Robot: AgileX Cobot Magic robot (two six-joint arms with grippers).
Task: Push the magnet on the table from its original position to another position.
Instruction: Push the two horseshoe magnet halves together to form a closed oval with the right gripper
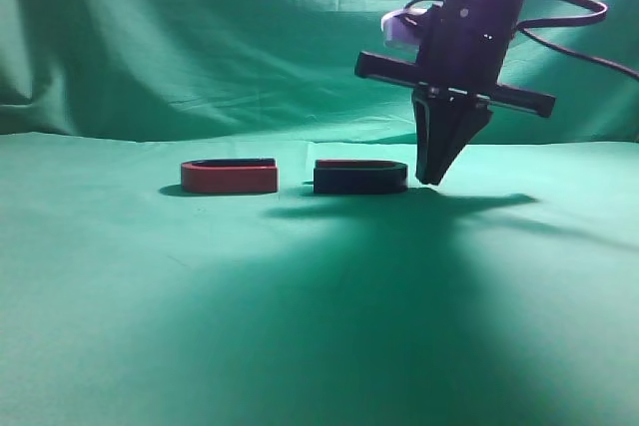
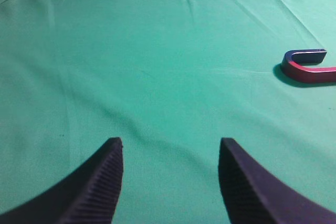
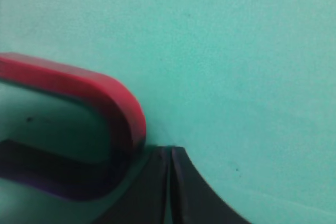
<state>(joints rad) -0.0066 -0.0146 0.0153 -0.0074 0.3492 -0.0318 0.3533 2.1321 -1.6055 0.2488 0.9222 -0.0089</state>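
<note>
The dark navy magnet [image 1: 359, 177] lies flat on the green table [image 1: 300, 326] near the middle. In the right wrist view its red top rim [image 3: 118, 100] curves round at the left, with dark sides below. My right gripper [image 1: 431, 179] is shut and empty, tips down at the cloth just right of the magnet. In the right wrist view the shut tips [image 3: 169, 150] sit against the magnet's curved end; I cannot tell if they touch. My left gripper [image 2: 170, 145] is open and empty over bare cloth, out of the exterior view.
A red U-shaped magnet [image 1: 230, 177] lies left of the dark one, a small gap between them. It also shows at the right edge of the left wrist view [image 2: 308, 69]. A green cloth backdrop [image 1: 200, 37] hangs behind the table.
</note>
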